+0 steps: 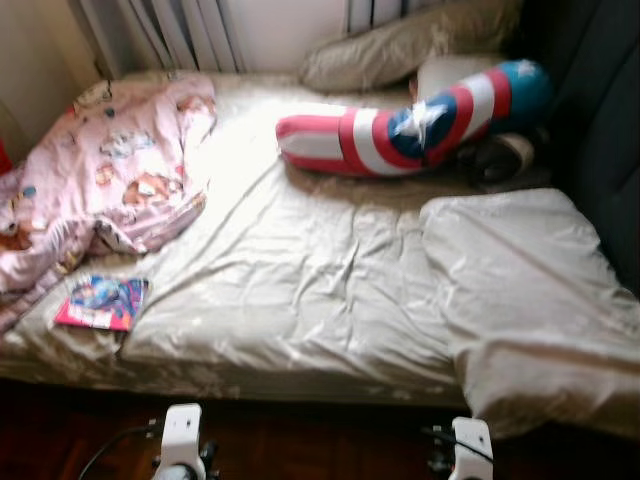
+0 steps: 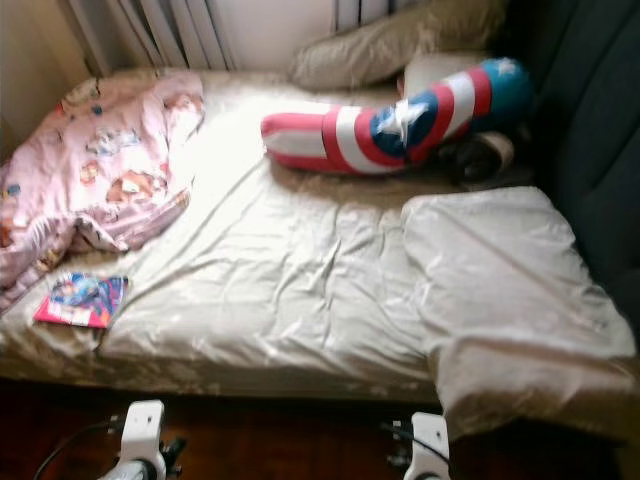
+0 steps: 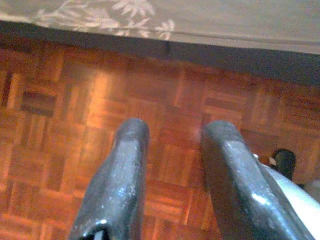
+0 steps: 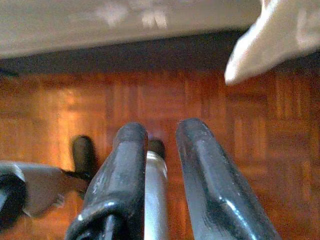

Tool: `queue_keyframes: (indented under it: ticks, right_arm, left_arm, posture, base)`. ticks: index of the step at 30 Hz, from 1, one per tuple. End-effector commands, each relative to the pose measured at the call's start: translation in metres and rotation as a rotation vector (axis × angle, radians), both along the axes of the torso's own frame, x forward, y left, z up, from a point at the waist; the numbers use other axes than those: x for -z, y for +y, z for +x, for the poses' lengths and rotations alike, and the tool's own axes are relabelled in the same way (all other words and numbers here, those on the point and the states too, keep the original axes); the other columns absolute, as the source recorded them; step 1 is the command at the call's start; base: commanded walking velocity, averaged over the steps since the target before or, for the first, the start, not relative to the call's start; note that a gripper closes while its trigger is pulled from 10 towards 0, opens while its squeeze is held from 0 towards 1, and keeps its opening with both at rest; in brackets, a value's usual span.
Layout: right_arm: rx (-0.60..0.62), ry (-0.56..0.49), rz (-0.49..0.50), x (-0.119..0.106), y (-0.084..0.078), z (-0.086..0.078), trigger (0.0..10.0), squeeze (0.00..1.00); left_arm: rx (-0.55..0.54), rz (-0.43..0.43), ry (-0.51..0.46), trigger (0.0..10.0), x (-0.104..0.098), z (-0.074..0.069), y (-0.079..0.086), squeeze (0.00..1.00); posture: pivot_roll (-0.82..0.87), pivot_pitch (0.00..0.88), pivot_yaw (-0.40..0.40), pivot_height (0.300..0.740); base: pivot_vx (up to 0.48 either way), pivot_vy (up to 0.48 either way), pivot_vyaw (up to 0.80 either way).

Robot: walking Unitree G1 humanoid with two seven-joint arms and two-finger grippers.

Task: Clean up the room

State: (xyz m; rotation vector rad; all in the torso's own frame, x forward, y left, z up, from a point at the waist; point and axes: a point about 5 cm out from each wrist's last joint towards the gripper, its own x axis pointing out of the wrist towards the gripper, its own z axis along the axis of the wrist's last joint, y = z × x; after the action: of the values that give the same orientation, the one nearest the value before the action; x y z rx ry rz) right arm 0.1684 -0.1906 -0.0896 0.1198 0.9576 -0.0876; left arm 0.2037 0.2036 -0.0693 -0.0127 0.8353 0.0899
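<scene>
1. Both grippers hung low over the parquet floor [image 3: 60,100] before the bed [image 1: 300,300] — the left gripper [image 3: 172,140] with fingers parted on nothing, the right gripper [image 4: 160,135] likewise apart and empty.
2. Near the bed's front left edge lay a colourful book [image 1: 102,302], just beside a crumpled pink blanket [image 1: 110,170].
3. Farther back, a red, white and blue star-patterned bolster [image 1: 410,125] lay across the sheet, a beige pillow [image 1: 400,45] behind it.
4. At the right — a folded beige duvet [image 1: 530,290] overhung the bed's edge.
</scene>
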Motion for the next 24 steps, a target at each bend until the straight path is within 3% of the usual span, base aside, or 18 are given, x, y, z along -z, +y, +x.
queue_keyframes:
  ticks: [1, 6, 24]
  right_arm:
    - [-0.013, 0.003, 0.006, 0.0, 0.005, 0.001, 10.0, 0.0]
    - [-0.028, 0.015, 0.008, 0.002, 0.006, -0.002, 10.0, 0.0]
    - [-0.014, 0.056, -0.006, 0.005, -0.016, -0.018, 10.0, 0.0]
  left_arm:
    - [0.003, 0.018, 0.041, 10.0, 0.004, -0.008, 0.005, 0.0]
    - [0.004, 0.02, 0.05, 10.0, 0.005, -0.011, 0.005, 0.0]
    - [-0.018, 0.014, 0.051, 10.0, 0.005, -0.009, 0.006, 0.0]
  posture:
    - [0.03, 0.1, 0.011, 0.74]
    - [0.04, 0.093, 0.009, 0.74]
    - [0.06, 0.118, -0.003, 0.74]
  base:
    - [0.0, 0.48, 0.0]
    - [0.0, 0.48, 0.0]
    - [0.0, 0.48, 0.0]
